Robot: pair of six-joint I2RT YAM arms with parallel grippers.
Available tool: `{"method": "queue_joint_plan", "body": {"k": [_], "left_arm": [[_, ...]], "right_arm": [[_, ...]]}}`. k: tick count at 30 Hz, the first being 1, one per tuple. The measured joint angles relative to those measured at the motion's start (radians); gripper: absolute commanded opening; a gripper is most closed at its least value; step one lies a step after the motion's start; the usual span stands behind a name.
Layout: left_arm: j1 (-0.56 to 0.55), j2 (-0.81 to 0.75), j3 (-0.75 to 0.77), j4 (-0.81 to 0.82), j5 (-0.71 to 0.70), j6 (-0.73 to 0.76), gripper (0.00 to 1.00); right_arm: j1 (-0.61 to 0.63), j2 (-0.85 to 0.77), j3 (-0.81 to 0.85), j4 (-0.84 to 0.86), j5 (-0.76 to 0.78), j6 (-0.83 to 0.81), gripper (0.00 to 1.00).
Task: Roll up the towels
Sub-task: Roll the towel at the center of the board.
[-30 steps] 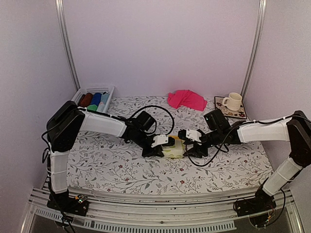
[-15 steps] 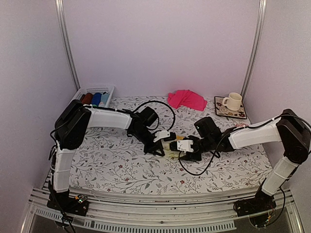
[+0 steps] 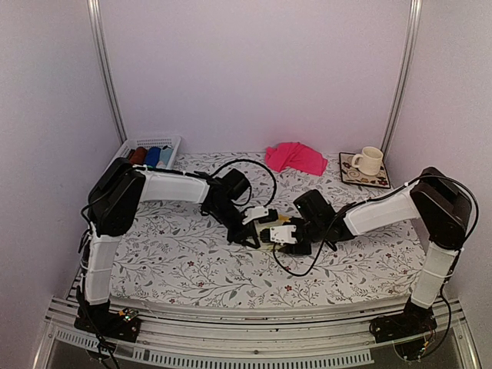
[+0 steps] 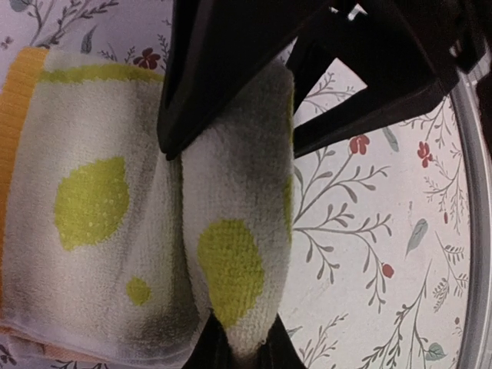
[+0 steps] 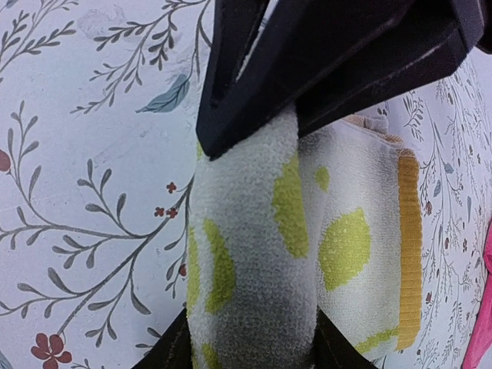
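Note:
The lime-yellow patterned towel (image 3: 270,234) lies mid-table, mostly hidden between the two grippers. In the left wrist view the towel (image 4: 115,215) has a rolled fold at its near edge, and my left gripper (image 4: 238,350) is shut on that roll. In the right wrist view the same roll (image 5: 246,261) runs up between the fingers of my right gripper (image 5: 250,350), still closing on its other end; the towel's orange border (image 5: 409,231) lies to the right. From above, the left gripper (image 3: 260,224) and the right gripper (image 3: 283,234) face each other over it. The pink towel (image 3: 295,157) lies crumpled at the back.
A white basket (image 3: 146,147) with dark red, blue and green cloth rolls stands at the back left. A cream mug (image 3: 369,161) sits on a patterned coaster (image 3: 363,178) at the back right. Black cables loop over the floral tablecloth (image 3: 177,261) near the grippers.
My right gripper has moved left towards the left gripper, closing in over the towel. The left gripper stayed in place. The towel is now more covered.

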State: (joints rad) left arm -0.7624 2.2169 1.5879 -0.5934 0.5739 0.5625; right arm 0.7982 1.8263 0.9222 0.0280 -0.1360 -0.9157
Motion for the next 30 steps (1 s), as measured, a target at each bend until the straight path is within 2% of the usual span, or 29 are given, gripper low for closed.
{"method": "queue_joint_plan", "body": {"k": [5,7,10,11,16,18,20,30], "left_arm": [[0.013,0.007,0.006,-0.008,0.027,-0.01,0.19],[0.018,0.01,0.011,-0.014,0.036,-0.016,0.32],[0.026,0.01,0.012,-0.022,0.042,-0.014,0.45],[0.029,0.01,0.012,-0.025,0.041,-0.021,0.53],[0.038,0.006,0.005,-0.014,0.018,-0.035,0.79],[0.04,-0.01,-0.018,0.005,0.003,-0.038,0.94],[0.04,-0.038,-0.05,0.026,-0.021,-0.038,0.97],[0.047,-0.24,-0.285,0.229,-0.187,-0.05,0.97]], "right_arm": [[0.0,0.012,0.008,-0.004,0.002,0.004,0.27],[0.0,0.018,0.016,-0.009,0.001,0.007,0.22],[0.0,0.024,0.032,-0.022,-0.006,0.012,0.2],[0.0,0.024,0.037,-0.028,-0.008,0.013,0.15],[-0.002,0.027,0.056,-0.06,-0.042,0.028,0.14],[-0.008,0.027,0.061,-0.075,-0.062,0.04,0.15],[-0.015,0.027,0.07,-0.092,-0.085,0.056,0.15],[-0.057,0.029,0.106,-0.213,-0.204,0.171,0.15]]}}
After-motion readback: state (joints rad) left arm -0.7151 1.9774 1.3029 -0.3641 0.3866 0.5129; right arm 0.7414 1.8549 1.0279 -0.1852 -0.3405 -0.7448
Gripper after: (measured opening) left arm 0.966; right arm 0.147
